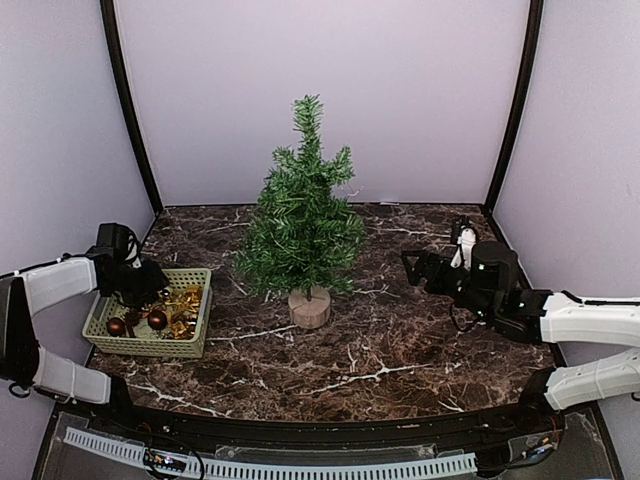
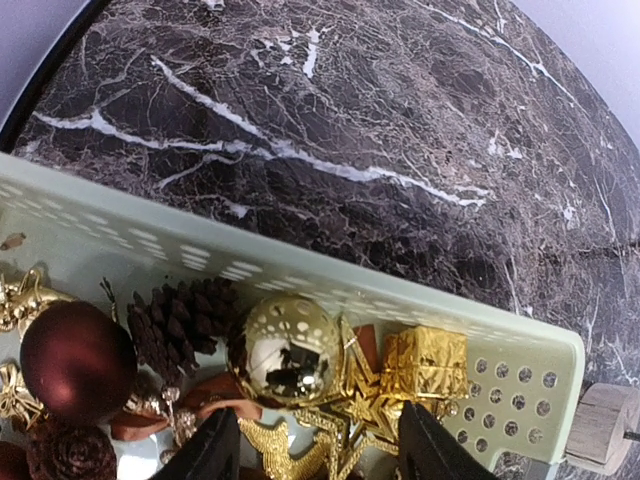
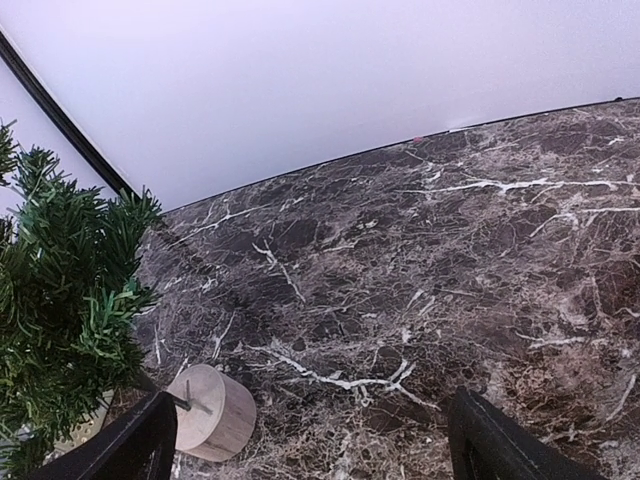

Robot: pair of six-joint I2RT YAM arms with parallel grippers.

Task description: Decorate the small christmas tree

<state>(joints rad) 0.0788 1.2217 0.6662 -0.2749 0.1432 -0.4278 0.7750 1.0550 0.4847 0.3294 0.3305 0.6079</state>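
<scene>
The small christmas tree [image 1: 303, 215] stands upright mid-table on its round wooden stump [image 1: 310, 307], with no ornament visible on it. My left gripper [image 1: 140, 290] reaches down into the pale green basket [image 1: 195, 275] at the left. In the left wrist view its jaws [image 2: 318, 445] stand apart astride gold star ornaments [image 2: 340, 420], just below a gold ball [image 2: 285, 350] and a gold gift box [image 2: 425, 362]. My right gripper [image 1: 420, 268] hovers open and empty right of the tree; its wrist view shows the tree [image 3: 60, 300] and stump [image 3: 215, 410] at the left.
The basket also holds a pine cone [image 2: 180, 325], a dark red ball [image 2: 75, 360] and a red ribbon. Its perforated wall [image 2: 200, 250] runs just beyond the ornaments. Dark marble tabletop [image 1: 400, 350] spreads around the tree; pale walls close in the back and sides.
</scene>
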